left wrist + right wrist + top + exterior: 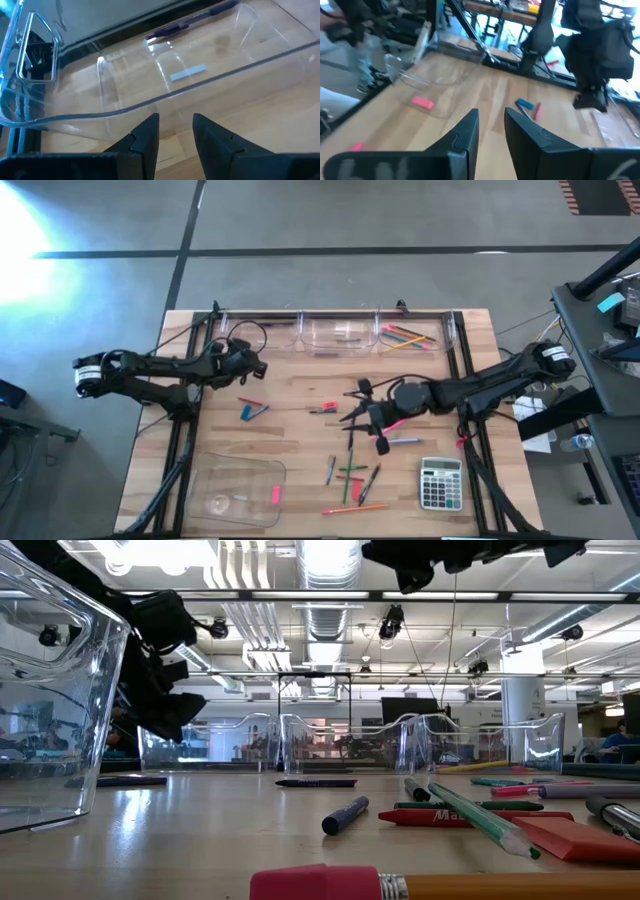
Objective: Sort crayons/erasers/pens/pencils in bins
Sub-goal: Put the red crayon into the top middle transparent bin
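Observation:
Three clear bins stand in a row at the far edge. The right one (415,335) holds several pencils. My left gripper (262,366) hovers open just before a bin (200,95) that holds a purplish pen (190,22); nothing is between its fingers (176,135). My right gripper (352,418) is open and empty (491,127) above the table's middle, pointing nearly level toward the left edge. Below and around it lie loose pens, pencils and crayons (350,472). A shallow clear tray (235,470) at the near left holds a pink eraser (275,495).
A grey calculator (440,483) lies at the near right. A blue and a red short piece (250,410) lie left of centre, with another red piece (322,409) nearby. An orange pencil (355,508) lies near the front edge. Black frame rails run along both table sides.

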Controlling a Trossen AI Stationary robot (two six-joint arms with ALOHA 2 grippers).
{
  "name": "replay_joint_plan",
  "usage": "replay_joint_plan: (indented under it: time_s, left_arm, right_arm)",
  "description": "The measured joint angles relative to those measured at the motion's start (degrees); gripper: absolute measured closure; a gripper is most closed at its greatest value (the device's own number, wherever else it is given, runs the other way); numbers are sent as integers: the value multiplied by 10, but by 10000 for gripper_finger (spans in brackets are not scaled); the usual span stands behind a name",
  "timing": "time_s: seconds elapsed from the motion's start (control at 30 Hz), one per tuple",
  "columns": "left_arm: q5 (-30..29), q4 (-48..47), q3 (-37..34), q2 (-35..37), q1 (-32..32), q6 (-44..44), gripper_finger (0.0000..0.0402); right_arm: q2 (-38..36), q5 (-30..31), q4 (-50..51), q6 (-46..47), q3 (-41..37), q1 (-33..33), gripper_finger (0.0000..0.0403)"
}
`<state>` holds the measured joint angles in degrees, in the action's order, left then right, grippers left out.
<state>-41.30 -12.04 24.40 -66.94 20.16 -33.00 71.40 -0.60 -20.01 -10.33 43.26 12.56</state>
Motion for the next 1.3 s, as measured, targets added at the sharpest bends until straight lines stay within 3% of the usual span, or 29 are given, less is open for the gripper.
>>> replay_joint_plan:
  time_s: [0.2, 0.37, 0.5, 0.67, 0.77, 0.9, 1.3]
  left_arm:
    - [70, 1, 12, 43, -13, 86, 295]
    - [122, -8, 22, 124, -46, 142, 295]
    - [197, -24, 26, 186, -81, 172, 295]
    - [251, -184, 60, 217, -125, 170, 295]
    - [266, -289, 96, 195, -141, 168, 295]
    - [301, -342, 139, 138, -154, 176, 295]
    - [364, -336, 146, -57, -154, 220, 295]
  right_arm:
    - [8, 19, 0, -13, -1, 2, 328]
    - [7, 19, 0, -22, -1, 2, 330]
    - [7, 19, 0, -21, -1, 2, 328]
    - [8, 19, 0, -17, -1, 2, 330]
    - [8, 19, 0, -22, -1, 2, 328]
    - [7, 21, -2, -23, -1, 2, 326]
    - [8, 21, -1, -17, -1, 2, 328]
